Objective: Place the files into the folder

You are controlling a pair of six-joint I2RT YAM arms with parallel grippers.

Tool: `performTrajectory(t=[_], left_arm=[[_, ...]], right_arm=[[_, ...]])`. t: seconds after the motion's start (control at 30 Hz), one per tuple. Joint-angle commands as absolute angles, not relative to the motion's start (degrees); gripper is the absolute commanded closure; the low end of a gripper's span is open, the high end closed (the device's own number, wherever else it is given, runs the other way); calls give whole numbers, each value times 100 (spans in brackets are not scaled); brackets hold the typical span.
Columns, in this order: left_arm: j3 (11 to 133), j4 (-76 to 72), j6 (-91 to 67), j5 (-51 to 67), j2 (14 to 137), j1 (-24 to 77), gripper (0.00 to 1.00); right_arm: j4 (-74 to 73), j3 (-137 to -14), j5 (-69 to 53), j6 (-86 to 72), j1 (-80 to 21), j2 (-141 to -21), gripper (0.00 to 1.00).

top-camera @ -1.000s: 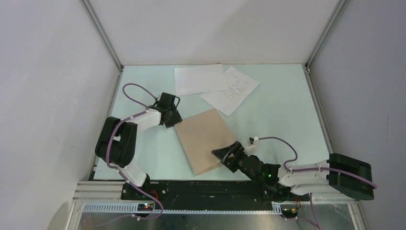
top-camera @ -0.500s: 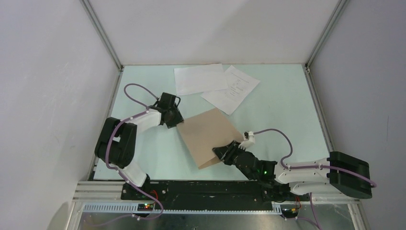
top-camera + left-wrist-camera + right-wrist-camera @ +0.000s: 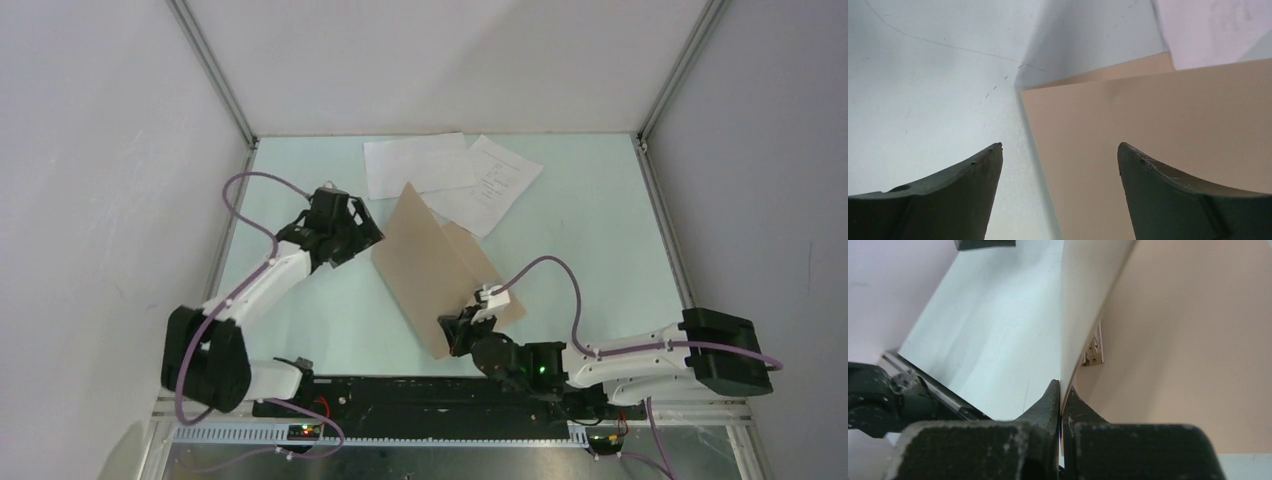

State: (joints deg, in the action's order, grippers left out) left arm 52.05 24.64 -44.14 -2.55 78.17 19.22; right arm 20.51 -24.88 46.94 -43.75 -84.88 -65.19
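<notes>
The tan folder [image 3: 432, 262] lies mid-table, partly opened. Its upper cover [image 3: 1083, 300] is lifted on edge, and my right gripper [image 3: 455, 330] is shut on that cover's near corner, as the right wrist view [image 3: 1062, 387] shows. A small metal clip [image 3: 1094, 351] sits on the inner spine. My left gripper [image 3: 360, 232] is open at the folder's left edge. In the left wrist view [image 3: 1060, 146] that edge runs below the gap between the jaws. The files lie flat at the back: a blank sheet [image 3: 415, 165] and a printed sheet [image 3: 492, 188].
The pale green table [image 3: 300, 300] is framed by metal posts and white walls on the left, right and back. A black rail [image 3: 420, 395] with both arm bases runs along the near edge. A white sheet corner [image 3: 1213, 30] shows beyond the folder in the left wrist view.
My right gripper closed on the folder's cover and raised it, so the folder now stands partly open. My left gripper opened and rose.
</notes>
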Motion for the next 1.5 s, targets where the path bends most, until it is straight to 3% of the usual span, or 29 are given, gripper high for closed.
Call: performTrajectory(t=[0.0, 0.4, 0.63, 0.93, 1.03, 1.13, 1.2, 1.37, 1.47], left_arm=[[5433, 3030, -4982, -509, 6868, 1908, 10], [6210, 3719, -6155, -738, 5286, 2043, 10], [6637, 3728, -5957, -702, 5639, 2359, 13], [6055, 3753, -5749, -1217, 5818, 2720, 25], [5888, 3791, -5637, -1267, 5767, 2735, 33], [5543, 3873, -5492, -1397, 5457, 2748, 38], [5330, 3942, -5384, -1453, 5260, 2743, 41], [4917, 4206, -4932, -1468, 4882, 2744, 43], [4790, 4515, -4676, -1522, 4612, 2742, 35]], right_arm=[[1911, -3149, 5614, -3055, -8862, -6852, 100], [1875, -4106, 6002, -1590, -9352, -7917, 100], [1930, -4471, 5898, -1033, -9479, -8268, 100], [1768, -4714, 5925, -912, -9620, -8510, 99], [1719, -4719, 5833, -896, -9667, -8482, 83], [1580, -4717, 5783, -921, -9718, -8380, 58], [1451, -4724, 5751, -973, -9785, -8206, 49], [933, -4720, 5250, -1267, -10029, -7739, 38], [624, -4714, 4916, -1571, -10112, -7360, 32]])
